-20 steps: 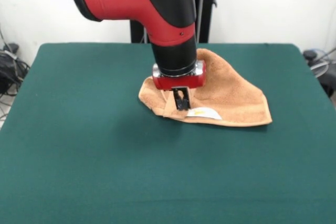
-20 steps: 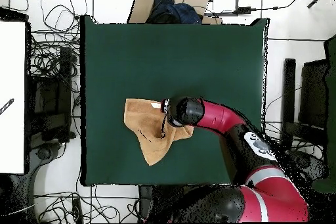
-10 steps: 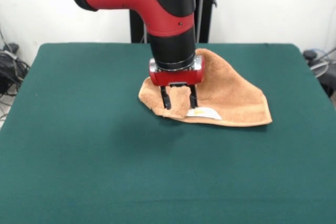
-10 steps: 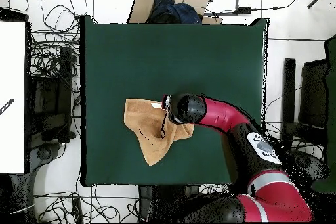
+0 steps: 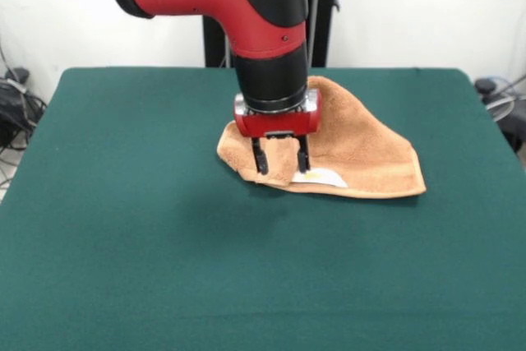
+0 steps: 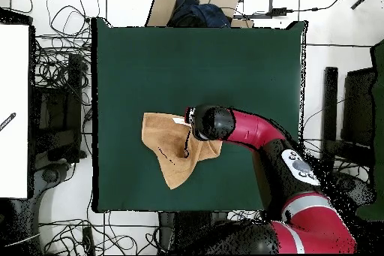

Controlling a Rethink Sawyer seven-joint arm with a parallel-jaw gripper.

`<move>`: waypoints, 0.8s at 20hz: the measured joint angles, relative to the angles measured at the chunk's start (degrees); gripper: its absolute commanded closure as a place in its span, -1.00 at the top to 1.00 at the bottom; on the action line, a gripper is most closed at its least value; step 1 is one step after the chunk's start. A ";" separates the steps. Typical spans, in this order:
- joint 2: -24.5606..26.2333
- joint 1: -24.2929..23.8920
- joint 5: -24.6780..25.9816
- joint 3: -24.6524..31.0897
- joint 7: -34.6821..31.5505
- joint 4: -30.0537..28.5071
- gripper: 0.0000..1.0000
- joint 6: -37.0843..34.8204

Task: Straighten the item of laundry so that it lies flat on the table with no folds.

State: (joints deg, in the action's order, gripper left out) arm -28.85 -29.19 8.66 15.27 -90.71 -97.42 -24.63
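The item of laundry [image 5: 362,154] is an orange-tan towel folded into a rough triangle on the green table [image 5: 123,228], with a white label [image 5: 322,177] at its near edge. My gripper [image 5: 281,160] hangs open just above the towel's near left part, one finger on each side of a raised fold of cloth. From overhead the towel [image 6: 161,144] lies left of the table's [image 6: 225,58] middle, and the arm's head covers its right part, hiding the gripper there.
Cables and boxes lie on the floor around the table. A cardboard box [image 6: 196,1] sits past the table's top edge in the overhead view. Bare green cloth surrounds the towel on all sides.
My gripper went from shut to open about half a second ago and turned, its fingers now standing apart over the fold. The towel has kept its shape.
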 measured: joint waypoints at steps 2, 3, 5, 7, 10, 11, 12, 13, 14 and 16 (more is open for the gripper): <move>0.95 0.34 0.99 0.01 0.00 1.00 1.00 0.00; 1.34 0.44 1.47 0.00 0.00 1.39 1.00 0.00; 2.01 0.59 2.23 0.01 0.00 2.03 1.00 -0.02; 2.56 0.65 2.53 0.00 0.00 2.43 1.00 -0.11; 3.80 0.67 3.21 0.00 0.00 3.48 1.00 -0.82; 4.04 0.67 3.43 0.00 0.00 3.70 1.00 -1.05; 4.19 0.67 3.55 0.00 0.00 3.81 1.00 -1.19; 4.59 0.68 3.92 0.01 0.00 4.09 1.00 -1.56; 4.71 0.67 4.03 0.00 0.00 4.19 1.00 -1.65; 5.02 0.67 4.22 0.01 0.00 4.45 1.00 -1.83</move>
State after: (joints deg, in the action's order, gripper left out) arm -23.83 -28.51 12.88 15.28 -90.71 -92.97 -26.47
